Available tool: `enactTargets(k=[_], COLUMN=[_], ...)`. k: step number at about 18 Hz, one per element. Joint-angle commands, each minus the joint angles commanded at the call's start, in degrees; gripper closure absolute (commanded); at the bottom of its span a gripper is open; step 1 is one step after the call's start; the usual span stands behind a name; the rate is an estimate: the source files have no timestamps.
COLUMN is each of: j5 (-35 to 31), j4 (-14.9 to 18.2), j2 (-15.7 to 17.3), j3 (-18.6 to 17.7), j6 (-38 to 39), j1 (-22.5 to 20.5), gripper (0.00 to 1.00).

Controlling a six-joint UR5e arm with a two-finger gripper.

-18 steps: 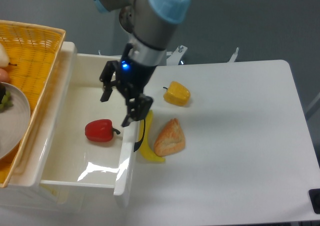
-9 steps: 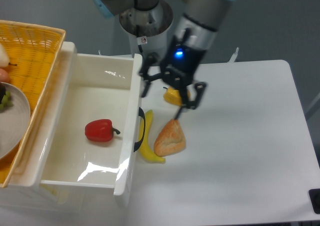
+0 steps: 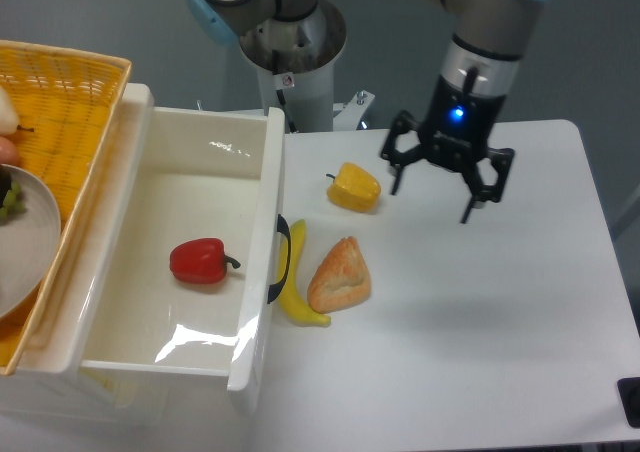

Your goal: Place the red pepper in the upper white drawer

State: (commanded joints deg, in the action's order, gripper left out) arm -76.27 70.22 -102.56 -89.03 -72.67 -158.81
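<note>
From the fixed camera, you see the small glossy red bell pepper lying on the floor of the large glossy white plastic drawer, which stands pulled out at the left of the white table, its dark curved handle facing the tabletop. Your black two-finger gripper hangs above the table's right half, well apart from the drawer, fingers spread wide and gripping nothing, a blue light glowing on the wrist above it. Just left of the gripper sits a small yellow bell pepper; nearer the drawer front lie a yellow banana and a tan wedge of bread, touching each other. A yellow wicker basket sits at far left beside the drawer.
</note>
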Motion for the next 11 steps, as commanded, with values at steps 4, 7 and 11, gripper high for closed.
enactTargets(k=[4,7,11], j5=[-5.2,-8.1,-8.3], j4=[-0.2,-0.6,-0.9], j2=[-4.0,-6.8,-9.5], j3=[-0.4,-1.3,-2.3], j6=[-6.0,-10.6,-13.0], j1=[-0.4,-1.2,-3.8], gripper=[0.0,0.0,0.0])
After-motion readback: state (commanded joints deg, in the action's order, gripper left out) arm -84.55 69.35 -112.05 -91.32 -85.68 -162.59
